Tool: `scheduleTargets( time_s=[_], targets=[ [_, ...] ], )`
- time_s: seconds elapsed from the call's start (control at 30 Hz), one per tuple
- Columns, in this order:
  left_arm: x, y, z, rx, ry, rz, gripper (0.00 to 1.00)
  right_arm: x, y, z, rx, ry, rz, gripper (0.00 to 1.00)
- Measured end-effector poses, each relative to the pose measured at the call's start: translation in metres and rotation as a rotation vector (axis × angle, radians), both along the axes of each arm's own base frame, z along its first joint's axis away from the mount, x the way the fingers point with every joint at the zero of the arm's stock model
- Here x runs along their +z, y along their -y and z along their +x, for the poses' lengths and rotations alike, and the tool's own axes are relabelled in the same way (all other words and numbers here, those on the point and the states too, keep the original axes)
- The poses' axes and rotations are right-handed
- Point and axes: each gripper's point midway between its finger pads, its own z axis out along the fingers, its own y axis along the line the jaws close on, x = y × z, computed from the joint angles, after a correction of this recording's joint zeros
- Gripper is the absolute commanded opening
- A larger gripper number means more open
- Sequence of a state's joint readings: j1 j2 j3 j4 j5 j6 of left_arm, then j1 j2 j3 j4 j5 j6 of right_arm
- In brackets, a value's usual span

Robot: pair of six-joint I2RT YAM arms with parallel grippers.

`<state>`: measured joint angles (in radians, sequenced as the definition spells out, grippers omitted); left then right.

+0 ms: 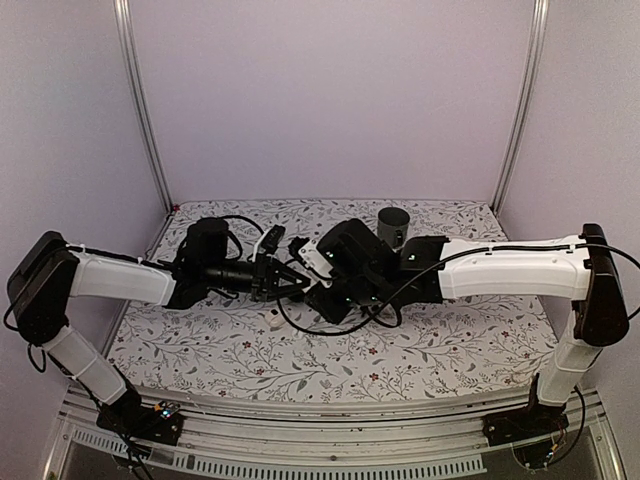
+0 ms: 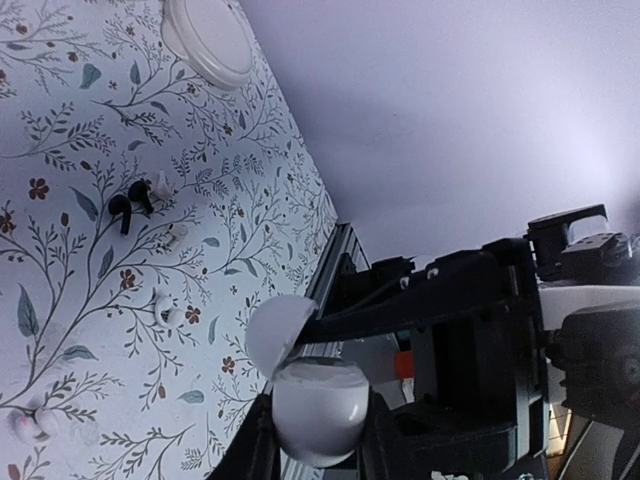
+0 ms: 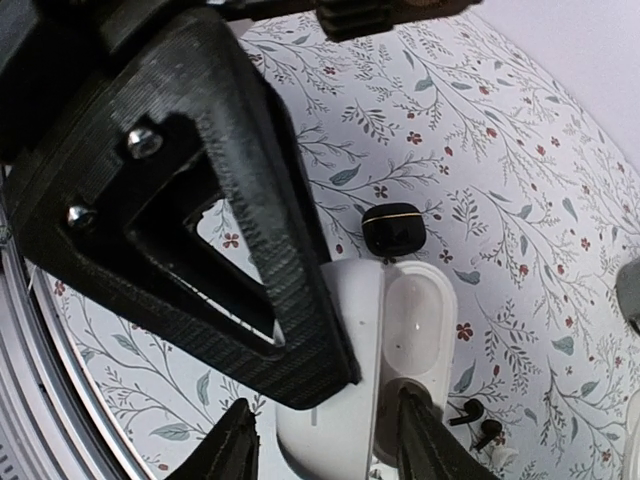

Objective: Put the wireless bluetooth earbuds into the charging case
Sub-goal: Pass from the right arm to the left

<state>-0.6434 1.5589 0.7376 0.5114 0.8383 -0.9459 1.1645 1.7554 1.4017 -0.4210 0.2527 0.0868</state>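
Floral tabletop (image 2: 70, 120): earbuds (image 2: 130, 205) lie well apart frm left gripper (image 2: 315, 452) w/ case (image 2: 320, 405).

Soft, even, purple-tinted light comes from above. Weak shadows lie under the arms (image 1: 120, 280) on the tablecloth (image 1: 200, 350). The side rails (image 1: 140, 100) lean at the edges. Close to the lens, the white case (image 2: 320, 410) looks slightly blurred.
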Motion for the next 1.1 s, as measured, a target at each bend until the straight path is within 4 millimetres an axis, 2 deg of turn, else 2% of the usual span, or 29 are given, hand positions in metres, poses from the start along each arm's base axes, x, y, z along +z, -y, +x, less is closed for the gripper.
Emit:
scheduleTargets(
  time_s=[0.2, 0.37, 0.5, 0.57, 0.67, 0.73, 0.8, 0.97, 1.1],
  targets=[
    [0.01, 0.001, -0.004, -0.03, 0.084, -0.019, 0.0, 0.007, 0.002, -0.004, 0.002, -0.036, 0.045, 0.69],
    [0.027, -0.002, -0.007, -0.044, 0.201, -0.039, 0.0, 0.039, 0.017, -0.013, -0.002, -0.071, 0.164, 0.75],
    [0.04, -0.004, -0.007, -0.038, 0.305, -0.051, 0.0, 0.071, 0.036, -0.013, -0.027, -0.094, 0.289, 0.78],
    [0.046, -0.006, -0.006, -0.024, 0.364, -0.056, 0.0, 0.08, 0.047, -0.011, -0.045, -0.111, 0.344, 0.8],
    [0.054, -0.011, -0.009, -0.004, 0.463, -0.069, 0.0, 0.082, 0.065, -0.009, -0.081, -0.143, 0.402, 0.85],
    [0.059, -0.017, -0.015, 0.011, 0.537, -0.079, 0.0, 0.08, 0.073, -0.007, -0.107, -0.159, 0.429, 0.91],
    [0.065, -0.021, -0.022, 0.019, 0.616, -0.088, 0.0, 0.076, 0.077, -0.005, -0.134, -0.176, 0.448, 0.93],
    [0.087, -0.023, -0.03, 0.035, 0.766, -0.117, 0.0, 0.076, 0.071, -0.007, -0.133, -0.221, 0.509, 0.91],
    [0.094, -0.024, -0.033, 0.036, 0.836, -0.133, 0.0, 0.083, 0.064, -0.01, -0.103, -0.266, 0.584, 0.9]
  ],
)
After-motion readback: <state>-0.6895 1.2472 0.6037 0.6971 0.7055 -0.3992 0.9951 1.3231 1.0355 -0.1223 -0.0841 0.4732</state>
